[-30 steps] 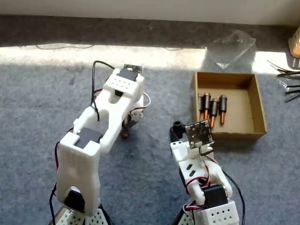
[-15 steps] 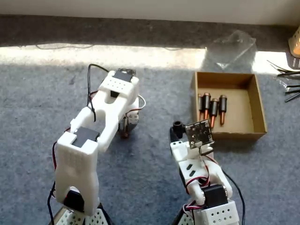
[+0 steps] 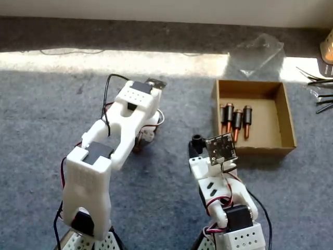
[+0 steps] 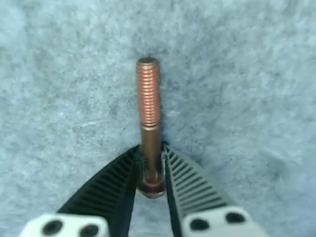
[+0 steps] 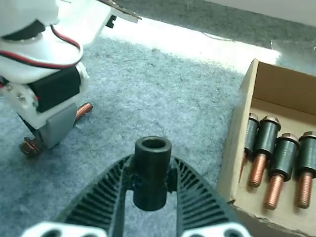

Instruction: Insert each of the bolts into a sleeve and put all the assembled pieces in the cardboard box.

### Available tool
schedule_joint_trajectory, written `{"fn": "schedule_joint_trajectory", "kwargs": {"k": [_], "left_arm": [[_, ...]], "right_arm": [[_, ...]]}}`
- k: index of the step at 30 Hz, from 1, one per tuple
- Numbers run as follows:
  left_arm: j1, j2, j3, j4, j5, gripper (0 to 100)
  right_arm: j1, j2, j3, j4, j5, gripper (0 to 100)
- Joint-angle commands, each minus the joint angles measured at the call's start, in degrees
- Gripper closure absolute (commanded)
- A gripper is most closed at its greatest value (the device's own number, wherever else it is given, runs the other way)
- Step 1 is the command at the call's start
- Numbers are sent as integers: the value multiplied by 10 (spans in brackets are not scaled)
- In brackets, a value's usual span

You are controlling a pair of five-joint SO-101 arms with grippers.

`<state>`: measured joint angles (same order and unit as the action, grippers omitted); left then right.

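Observation:
My left gripper [image 4: 149, 168] is shut on a copper bolt [image 4: 149, 108], holding it near its head with the threaded end pointing away over the grey carpet. From above, that arm [image 3: 132, 112] is left of centre. My right gripper [image 5: 150, 185] is shut on a black sleeve [image 5: 152, 168], held upright with its bore open; the sleeve [image 3: 197, 140] sits just left of the cardboard box [image 3: 287, 122]. Several assembled bolt-and-sleeve pieces [image 3: 235, 120] lie in the box. In the right wrist view the left arm's gripper [image 5: 54, 123] holds the bolt [image 5: 83, 110] low over the carpet.
A clear plastic bag [image 3: 258, 52] lies behind the box. Black cables and an orange object [image 3: 327, 49] sit at the far right edge. Open carpet lies between the two arms.
The left arm has swung slightly, first left and then back right, and its gripper has just closed on the bolt. The right arm and sleeve have stayed still.

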<state>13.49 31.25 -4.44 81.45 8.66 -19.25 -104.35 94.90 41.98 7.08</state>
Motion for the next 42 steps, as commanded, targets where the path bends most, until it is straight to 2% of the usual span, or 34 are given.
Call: {"fn": "schedule_joint_trajectory", "kwargs": {"k": [1, 7, 15, 21, 23, 28, 31, 38, 42], "left_arm": [[-7, -13, -2, -2, -21, 994], [-38, -81, -59, 61, -36, 994], [-73, -167, -102, 115, -279, 994], [-131, -167, -102, 126, -368, 994], [-142, -166, -102, 120, -446, 994], [-142, -166, -73, 122, -778, 994], [-144, -166, -49, 120, -911, 994], [-144, -164, -43, 111, -997, 994], [-136, -157, -42, 78, -1000, 991]], "right_arm": [[7, -6, -5, -1, -2, 995], [7, -6, -5, -1, -2, 995], [7, -6, -5, -2, -2, 995], [7, -6, -5, -2, -2, 995], [7, -6, -5, -2, -2, 995], [7, -6, -4, -2, -2, 995], [7, -6, -4, -2, -2, 995], [7, -6, -4, -2, -2, 995], [7, -6, -4, -3, -1, 995]]}}
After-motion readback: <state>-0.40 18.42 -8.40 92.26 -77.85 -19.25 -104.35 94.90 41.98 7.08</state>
